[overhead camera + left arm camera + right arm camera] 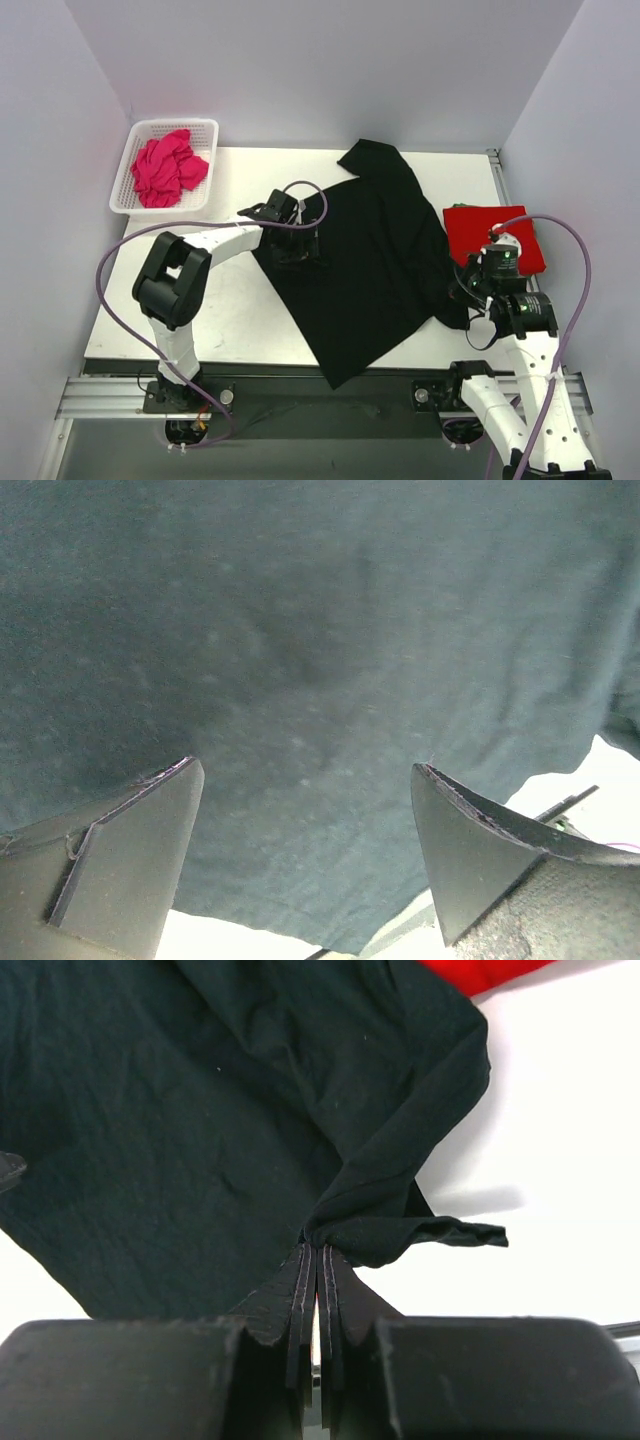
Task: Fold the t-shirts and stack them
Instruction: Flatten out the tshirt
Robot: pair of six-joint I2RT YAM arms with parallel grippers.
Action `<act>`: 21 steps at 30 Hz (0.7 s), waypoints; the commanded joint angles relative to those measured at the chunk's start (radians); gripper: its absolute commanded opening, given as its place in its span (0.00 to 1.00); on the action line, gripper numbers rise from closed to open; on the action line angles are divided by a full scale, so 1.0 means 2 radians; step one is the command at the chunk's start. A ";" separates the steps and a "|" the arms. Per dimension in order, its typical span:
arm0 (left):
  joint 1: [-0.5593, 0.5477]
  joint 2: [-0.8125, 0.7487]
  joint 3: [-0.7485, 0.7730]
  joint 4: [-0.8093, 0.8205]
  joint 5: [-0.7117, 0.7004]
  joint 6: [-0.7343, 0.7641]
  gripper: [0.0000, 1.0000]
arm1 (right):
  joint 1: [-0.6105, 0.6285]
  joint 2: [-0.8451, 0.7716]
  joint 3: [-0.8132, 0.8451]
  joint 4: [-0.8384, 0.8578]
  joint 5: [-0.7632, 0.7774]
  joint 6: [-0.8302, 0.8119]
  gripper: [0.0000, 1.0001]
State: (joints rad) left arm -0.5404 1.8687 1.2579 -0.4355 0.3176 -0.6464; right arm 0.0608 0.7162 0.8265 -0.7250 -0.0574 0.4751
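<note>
Right wrist shows the right tool [318,1252] pinching the black t-shirt [180,1110]; the left tool [305,770] hangs spread over it.

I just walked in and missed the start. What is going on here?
The right hand is shut on a bunched corner of the black shirt, which lies spread on the table. The left hand is open over the shirt's other side, gripping nothing. A red shirt lies flat at the right edge, seemingly folded, and a pink shirt sits crumpled in the basket at the far left.
</note>
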 commanded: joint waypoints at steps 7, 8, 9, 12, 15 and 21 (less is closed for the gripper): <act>0.035 0.057 0.019 -0.028 -0.020 0.017 0.96 | 0.009 0.017 -0.032 0.013 0.007 -0.001 0.00; 0.041 0.063 0.020 -0.023 -0.018 0.017 0.96 | 0.010 0.022 -0.032 0.014 0.010 -0.003 0.00; 0.053 0.067 0.022 -0.023 -0.018 0.019 0.96 | 0.013 0.025 -0.032 0.015 0.010 -0.005 0.00; 0.068 0.085 0.045 -0.031 -0.019 0.032 0.96 | 0.022 0.045 -0.026 0.020 0.010 -0.010 0.00; 0.087 0.106 0.086 -0.045 -0.021 0.046 0.96 | 0.040 0.075 -0.008 0.023 0.014 -0.014 0.00; 0.132 0.163 0.174 -0.077 -0.015 0.059 0.96 | 0.088 0.159 0.036 0.031 0.027 -0.011 0.00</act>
State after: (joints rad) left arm -0.3248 2.1113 1.5471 -0.5453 0.3714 -0.5972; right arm 0.1989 0.9859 0.8295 -0.6754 -0.0387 0.4618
